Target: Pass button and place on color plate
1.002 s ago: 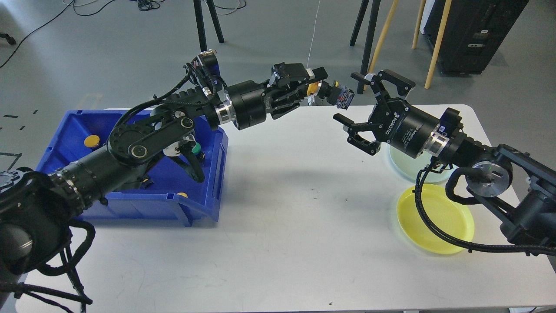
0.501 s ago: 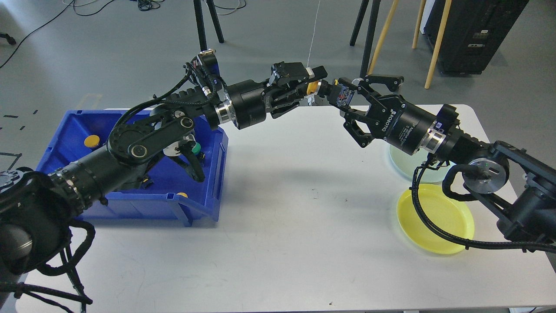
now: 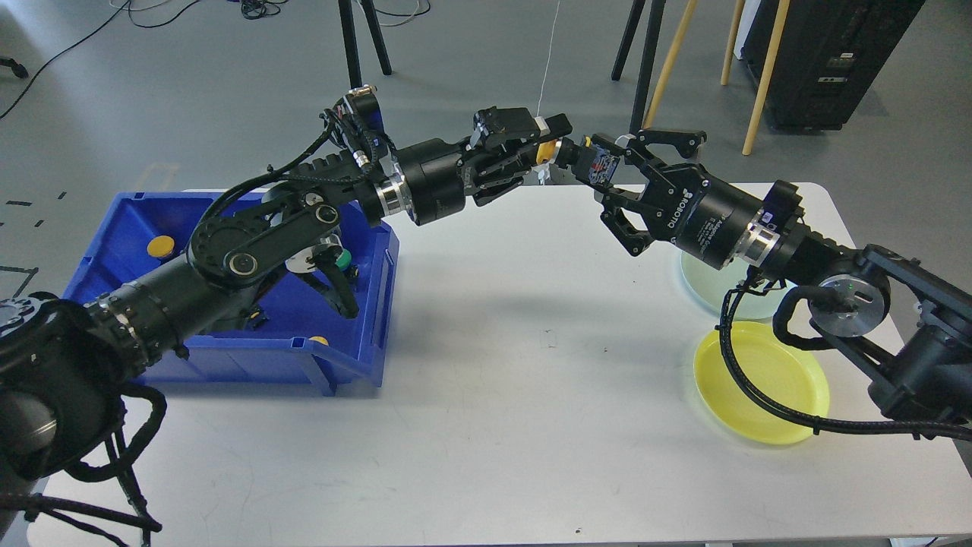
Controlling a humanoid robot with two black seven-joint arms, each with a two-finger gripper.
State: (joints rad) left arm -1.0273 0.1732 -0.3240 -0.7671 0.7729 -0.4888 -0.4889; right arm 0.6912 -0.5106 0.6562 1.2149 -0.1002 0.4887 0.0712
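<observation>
Handover in midair above the far edge of the worktop (image 3: 531,395): left end effector (image 3: 553,144) is clamped on the yellow-capped button (image 3: 577,157), holding it out level so its free end sits between the fingers of the right end effector (image 3: 619,178), which is spread around it, not visibly closed. Yellow plate (image 3: 759,391) and pale green plate (image 3: 702,281) wait right of the button, the green one partly hidden by the right arm. Button details are too small to read; other buttons in the blue bin (image 3: 228,334) are half hidden behind the left arm.
</observation>
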